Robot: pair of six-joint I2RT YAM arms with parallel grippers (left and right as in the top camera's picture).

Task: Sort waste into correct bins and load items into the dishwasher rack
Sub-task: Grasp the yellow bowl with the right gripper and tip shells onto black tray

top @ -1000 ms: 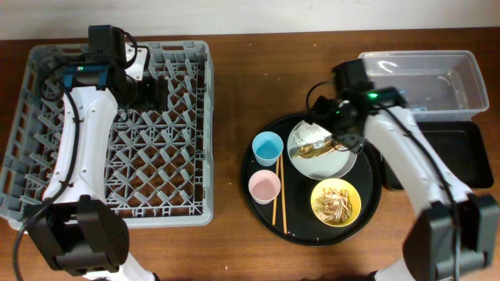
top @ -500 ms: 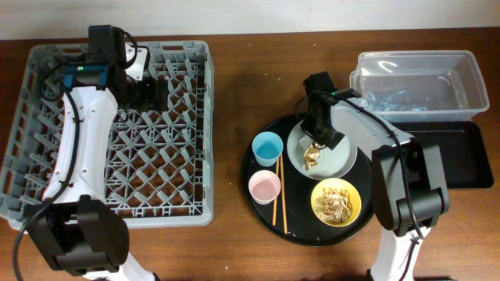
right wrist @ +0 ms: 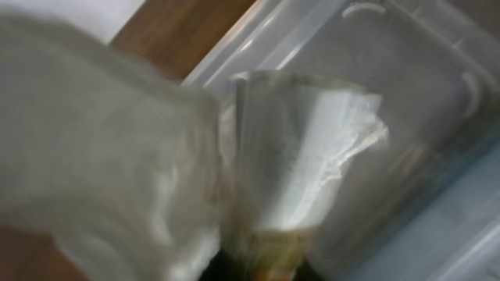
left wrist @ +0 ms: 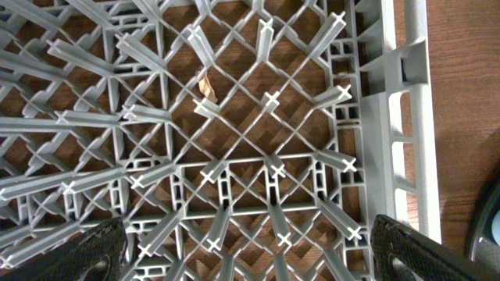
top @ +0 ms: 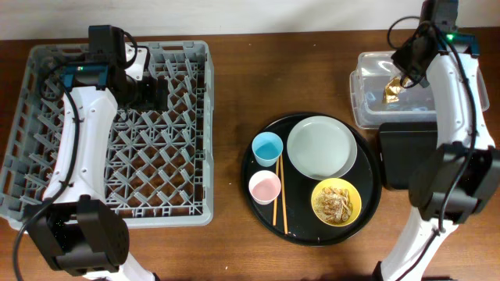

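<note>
The right gripper [top: 396, 84] is hanging over the far-left part of the clear plastic tub [top: 469, 56], clenched on the crumpled paper napkin [top: 390, 93]. The wad is dangling below the fingertips, above the tub's interior, showing shiny gold foil from overhead. In the right wrist view the napkin [right wrist: 312, 148] is filling the frame as a blurred, soft white fold with a ragged edge, and the tub's glossy rounded wall [right wrist: 422, 70] is sitting behind it.

The black rectangular tray [top: 402, 164] is lying just in front of the tub, partly under the arm. On the round black tray [top: 297, 218], the smooth white plate [top: 322, 147] is sitting bare, with the yellow bowl [top: 336, 201] of tan food scraps [top: 337, 204] in front of it. The wooden chopsticks [top: 281, 195] are lying with their long axis running front to back, between the light-blue cup [top: 268, 147] and pink cup [top: 264, 186] on one side and the plate and bowl on the other.

The left gripper [top: 156, 92] is hovering over the grey dishwasher rack [top: 172, 179] with its fingers [left wrist: 94, 250] spread wide and gripping nothing above the cross-topped pegs.
</note>
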